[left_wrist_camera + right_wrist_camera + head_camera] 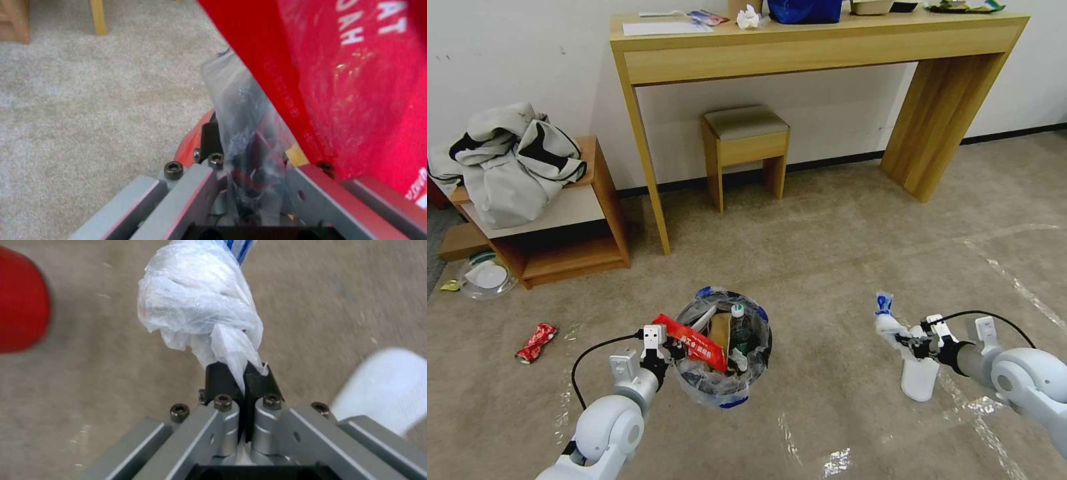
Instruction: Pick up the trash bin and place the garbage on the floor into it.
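Note:
The trash bin (722, 393), lined with a crinkled clear bag, is in the middle of the beige floor (827, 253). It holds a red wrapper (694, 342), a green-label bottle (739, 330) and a brown carton. My left gripper (662, 352) is shut on the bin's near-left rim; the left wrist view shows its finger (210, 135) clamping rim and liner (242, 110) under the wrapper (356, 83). My right gripper (904, 337) is shut on a crumpled white plastic wad (884, 315) (200, 306), right of the bin. A white slipper (920, 379) (382, 383) lies under it. A crushed red can (536, 342) lies on the left.
A wooden console table (800, 53) stands at the wall with a small stool (746, 150) under it. At the left, a low wooden shelf (570, 250) carries a grey-white jacket (510, 163). A clear round lid (486, 275) lies beside it.

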Available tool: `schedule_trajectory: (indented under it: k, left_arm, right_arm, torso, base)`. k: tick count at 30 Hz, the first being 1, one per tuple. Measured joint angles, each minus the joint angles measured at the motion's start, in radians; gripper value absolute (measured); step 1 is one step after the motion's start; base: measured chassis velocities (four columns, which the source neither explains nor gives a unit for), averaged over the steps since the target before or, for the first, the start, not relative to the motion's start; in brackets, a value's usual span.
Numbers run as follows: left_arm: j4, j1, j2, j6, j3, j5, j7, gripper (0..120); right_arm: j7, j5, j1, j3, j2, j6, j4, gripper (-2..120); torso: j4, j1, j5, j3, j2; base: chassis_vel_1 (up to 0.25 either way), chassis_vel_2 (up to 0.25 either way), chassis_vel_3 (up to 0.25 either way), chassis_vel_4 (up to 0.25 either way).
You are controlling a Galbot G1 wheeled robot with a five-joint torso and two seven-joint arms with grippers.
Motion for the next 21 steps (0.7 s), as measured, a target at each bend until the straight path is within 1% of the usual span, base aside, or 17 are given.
schedule_trajectory:
  k: [1, 2, 3, 4, 5, 6, 8, 9, 11, 12, 14, 15, 17, 18, 20, 21]
  left_arm:
    - [-0.001, 0.002, 0.001, 0.000, 0.001, 0.000, 0.001, 1]
    - [-0.004, 0.006, 0.001, 0.001, 0.003, 0.001, 0.002, 1]
    - [-0.004, 0.006, 0.001, 0.001, 0.003, 0.001, 0.002, 1]
    - [-0.007, 0.009, 0.001, 0.001, 0.004, 0.001, 0.003, 1]
    - [-0.010, 0.012, 0.000, 0.002, 0.006, 0.003, 0.005, 1]
    - [-0.010, 0.012, 0.000, 0.002, 0.006, 0.003, 0.005, 1]
    - [-0.013, 0.016, -0.001, 0.004, 0.010, 0.005, 0.008, 1]
    - [-0.013, 0.016, -0.001, 0.004, 0.010, 0.005, 0.008, 1]
    - [-0.013, 0.018, -0.002, 0.004, 0.014, 0.006, 0.009, 1]
    - [-0.013, 0.018, -0.002, 0.004, 0.014, 0.006, 0.009, 1]
    - [-0.013, 0.019, -0.004, 0.007, 0.019, 0.006, 0.011, 1]
    - [-0.013, 0.019, -0.004, 0.007, 0.019, 0.006, 0.011, 1]
    - [-0.014, 0.020, -0.004, 0.008, 0.022, 0.006, 0.012, 1]
    - [-0.014, 0.020, -0.004, 0.008, 0.022, 0.006, 0.012, 1]
    - [-0.015, 0.021, -0.004, 0.010, 0.024, 0.005, 0.013, 1]
    - [-0.015, 0.021, -0.004, 0.010, 0.024, 0.005, 0.013, 1]
  right_arm:
    - [0.000, 0.003, -0.012, 0.014, -0.002, 0.001, 0.020, 0]
    - [-0.009, 0.007, -0.040, 0.046, -0.006, 0.012, 0.068, 0]
    - [-0.009, 0.007, -0.040, 0.046, -0.006, 0.012, 0.068, 0]
    - [-0.021, 0.007, -0.054, 0.064, -0.007, 0.026, 0.097, 0]
    - [-0.045, 0.006, -0.068, 0.082, -0.007, 0.067, 0.134, 0]
    - [-0.045, 0.006, -0.068, 0.082, -0.007, 0.067, 0.134, 0]
    - [-0.077, 0.004, -0.069, 0.089, -0.004, 0.117, 0.178, 0]
    - [-0.077, 0.004, -0.069, 0.089, -0.004, 0.117, 0.178, 0]
    - [-0.092, 0.017, -0.049, 0.074, 0.008, 0.162, 0.216, 0]
    - [-0.092, 0.017, -0.049, 0.074, 0.008, 0.162, 0.216, 0]
    - [-0.106, 0.039, -0.015, 0.026, 0.029, 0.240, 0.237, 0]
    - [-0.106, 0.039, -0.015, 0.026, 0.029, 0.240, 0.237, 0]
    - [-0.126, 0.045, 0.004, -0.016, 0.054, 0.303, 0.235, 0]
    - [-0.126, 0.045, 0.004, -0.016, 0.054, 0.303, 0.235, 0]
    - [-0.139, 0.044, 0.015, -0.048, 0.079, 0.349, 0.231, 0]
    - [-0.139, 0.044, 0.015, -0.048, 0.079, 0.349, 0.231, 0]
  torso:
    - [0.0000, 0.000, 0.0000, 0.000, 0.000]
    - [0.0000, 0.000, -0.0002, 0.000, 0.000]
    - [0.0000, 0.000, -0.0002, 0.000, 0.000]
    - [0.0001, 0.000, -0.0001, 0.000, 0.000]
    - [-0.0001, 0.000, 0.0000, 0.000, 0.000]
    - [-0.0001, 0.000, 0.0000, 0.000, 0.000]
    - [0.0000, 0.000, -0.0002, 0.000, 0.000]
    - [0.0000, 0.000, -0.0002, 0.000, 0.000]
    - [0.0001, 0.000, -0.0002, 0.000, 0.000]
    - [0.0001, 0.000, -0.0002, 0.000, 0.000]
    - [0.0002, 0.000, -0.0002, 0.000, 0.000]
    - [0.0002, 0.000, -0.0002, 0.000, 0.000]
    - [0.0001, 0.000, 0.0000, 0.000, 0.000]
    - [0.0001, 0.000, 0.0000, 0.000, 0.000]
    - [0.0000, 0.000, 0.0000, 0.000, 0.000]
    - [0.0000, 0.000, 0.0000, 0.000, 0.000]
  base:
    - [0.000, 0.000, 0.000, 0.000]
    - [0.000, 0.000, 0.000, 0.000]
    - [0.000, 0.000, 0.000, 0.000]
    - [0.000, 0.000, 0.000, 0.000]
    - [0.000, 0.000, 0.000, 0.000]
    - [0.000, 0.000, 0.000, 0.000]
    - [0.000, 0.000, 0.000, 0.000]
    - [0.000, 0.000, 0.000, 0.000]
    - [0.000, 0.000, 0.000, 0.000]
    - [0.000, 0.000, 0.000, 0.000]
    - [0.000, 0.000, 0.000, 0.000]
    - [0.000, 0.000, 0.000, 0.000]
    - [0.000, 0.000, 0.000, 0.000]
    - [0.000, 0.000, 0.000, 0.000]
    - [0.000, 0.000, 0.000, 0.000]
    - [0.000, 0.000, 0.000, 0.000]
